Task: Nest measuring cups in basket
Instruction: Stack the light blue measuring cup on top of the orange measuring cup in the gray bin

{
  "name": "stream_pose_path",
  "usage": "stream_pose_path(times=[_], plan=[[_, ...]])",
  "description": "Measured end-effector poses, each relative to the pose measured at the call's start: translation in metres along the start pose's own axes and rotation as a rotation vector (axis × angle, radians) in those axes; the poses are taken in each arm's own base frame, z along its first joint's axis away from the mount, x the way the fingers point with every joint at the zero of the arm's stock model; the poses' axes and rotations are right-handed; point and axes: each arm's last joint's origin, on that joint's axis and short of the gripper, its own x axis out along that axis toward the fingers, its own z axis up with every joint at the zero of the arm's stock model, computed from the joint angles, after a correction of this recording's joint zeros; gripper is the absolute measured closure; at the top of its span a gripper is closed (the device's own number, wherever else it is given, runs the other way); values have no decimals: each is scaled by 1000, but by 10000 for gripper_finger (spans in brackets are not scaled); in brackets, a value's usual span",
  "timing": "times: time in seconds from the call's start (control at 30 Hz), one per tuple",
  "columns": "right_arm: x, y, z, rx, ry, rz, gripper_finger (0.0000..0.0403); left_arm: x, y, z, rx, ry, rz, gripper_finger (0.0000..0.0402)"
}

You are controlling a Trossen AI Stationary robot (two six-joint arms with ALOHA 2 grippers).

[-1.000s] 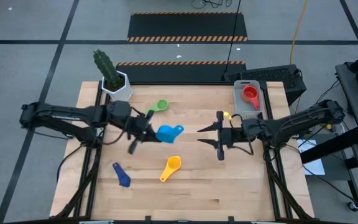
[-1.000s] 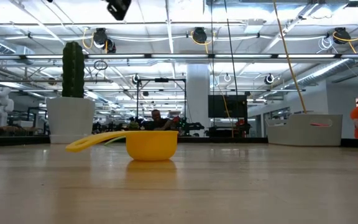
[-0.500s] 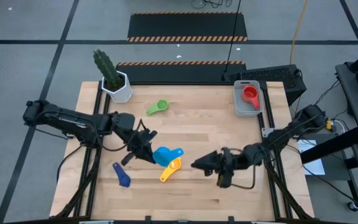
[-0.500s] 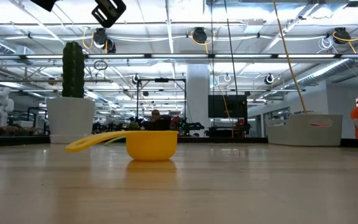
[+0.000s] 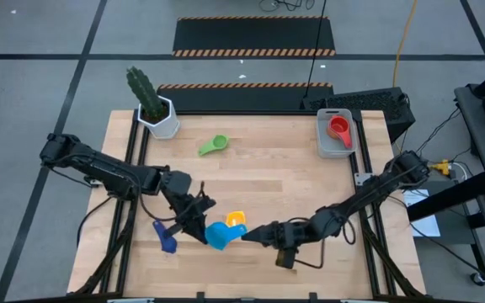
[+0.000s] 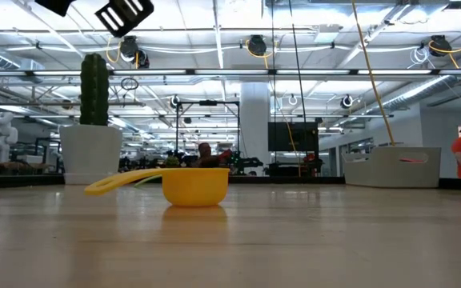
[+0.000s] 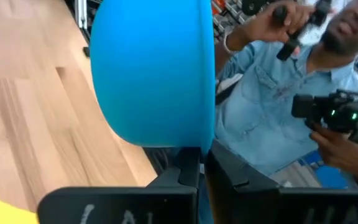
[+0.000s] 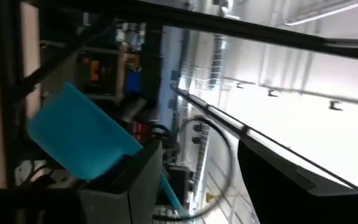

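left end effector (image 5: pixel 199 229) pinching light blue cup (image 5: pixel 218 236) by rim, cup lifted over front of tabletop (image 5: pixel 310 177), just beside orange cup (image 5: pixel 236 219). right end effector (image 5: pixel 255 234) fingers spread, tips next to light blue cup. dark blue cup (image 5: pixel 166 239) front left, green cup (image 5: pixel 213 145) near cactus pot (image 5: pixel 160 118). red cup (image 5: pixel 338 128) in basket (image 5: pixel 321 139), back right corner. yellow cup (image 6: pixel 195 186) on wood in low view. person (image 7: pixel 278 93) beyond tabletop edge.
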Motion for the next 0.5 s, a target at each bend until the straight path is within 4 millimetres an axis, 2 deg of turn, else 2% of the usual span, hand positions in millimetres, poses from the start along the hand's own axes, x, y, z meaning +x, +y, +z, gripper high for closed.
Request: stream_pose_path(times=[0.27, 0.37, 0.5], plan=[[21, 20, -1, -48, 65, 101, 200, 2, -3, -5, -118, 68, -62, 389], [21, 20, 0, -47, 64, 102, 200, 2, -4, -10, -149, 122, -96, 394], [17, 22, 10, -50, 39, 138, 200, 1, -4, -12, -177, 153, -108, 384]])
